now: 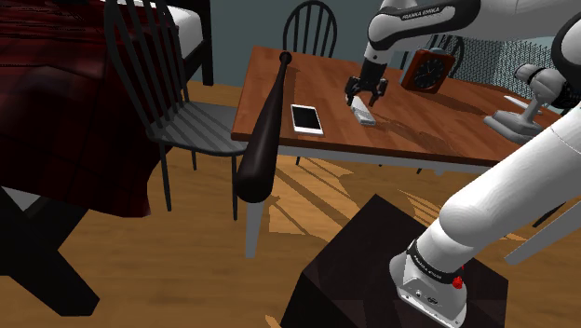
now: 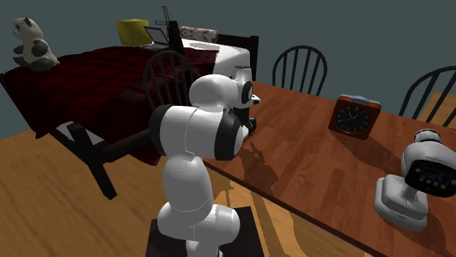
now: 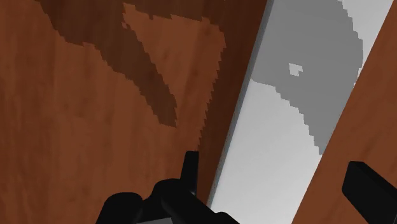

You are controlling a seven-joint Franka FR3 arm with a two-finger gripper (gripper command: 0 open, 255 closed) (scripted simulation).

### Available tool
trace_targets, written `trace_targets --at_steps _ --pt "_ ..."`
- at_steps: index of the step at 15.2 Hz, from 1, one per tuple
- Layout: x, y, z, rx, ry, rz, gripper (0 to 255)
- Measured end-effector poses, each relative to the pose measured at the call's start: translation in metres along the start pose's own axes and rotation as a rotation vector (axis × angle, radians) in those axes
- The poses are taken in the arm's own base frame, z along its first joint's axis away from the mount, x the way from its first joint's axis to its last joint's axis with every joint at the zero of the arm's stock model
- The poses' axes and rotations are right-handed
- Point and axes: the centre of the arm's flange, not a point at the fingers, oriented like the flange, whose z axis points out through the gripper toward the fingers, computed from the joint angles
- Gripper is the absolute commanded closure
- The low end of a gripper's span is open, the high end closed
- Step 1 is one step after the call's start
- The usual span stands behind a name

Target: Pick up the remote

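- Closest in the shoulder view is the dark stand (image 1: pixel 372 270), with the white arm (image 1: pixel 503 196) reaching up over the table (image 1: pixel 447 130).
- A black bat (image 1: pixel 263 130) lies across the tabletop, its thick end sticking out over the near edge.
- On the tabletop a white phone (image 1: pixel 306 118) lies flat. The remote (image 1: pixel 365 116), a pale grey-white slab, sits near it toward the shoulder view's right.
- The gripper (image 1: pixel 366 99) hangs right over the remote, pointing down. In the wrist view its fingers are spread wide on either side, not clamped on it.
- Further back there's a red-brown clock (image 1: pixel 427 70), then a dark chair (image 1: pixel 310 28).
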Motion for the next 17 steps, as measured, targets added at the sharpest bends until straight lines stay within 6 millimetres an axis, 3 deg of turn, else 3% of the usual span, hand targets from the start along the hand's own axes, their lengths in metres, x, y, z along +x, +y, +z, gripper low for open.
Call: trace_targets --at_steps 1,2,12,17 --pt "-0.001 0.0 0.004 0.0 0.0 0.0 0" --pt "-0.001 0.0 0.006 0.0 0.0 0.0 255" --pt "-0.001 0.0 0.007 0.001 0.003 0.001 255" --pt "-0.001 0.001 -0.013 0.0 0.0 0.0 255"
